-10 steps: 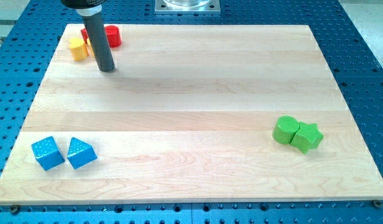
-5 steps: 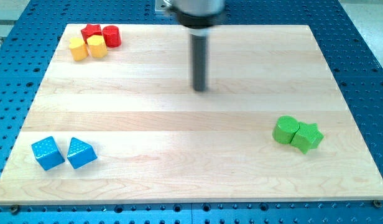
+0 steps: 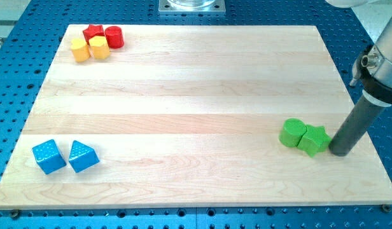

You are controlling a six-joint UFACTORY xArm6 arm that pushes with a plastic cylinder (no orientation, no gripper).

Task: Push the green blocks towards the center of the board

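Wooden board lies open leftward; my tip, jawless end effector, abuts green star beside green cylinder.

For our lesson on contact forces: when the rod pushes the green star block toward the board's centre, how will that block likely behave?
The green star block looks low and flat-based, so it should slide rather than tip. It touches the green round block on the view's left, so both probably move together. My tip sits just to its right, slightly low; an off-centre push may turn the star.
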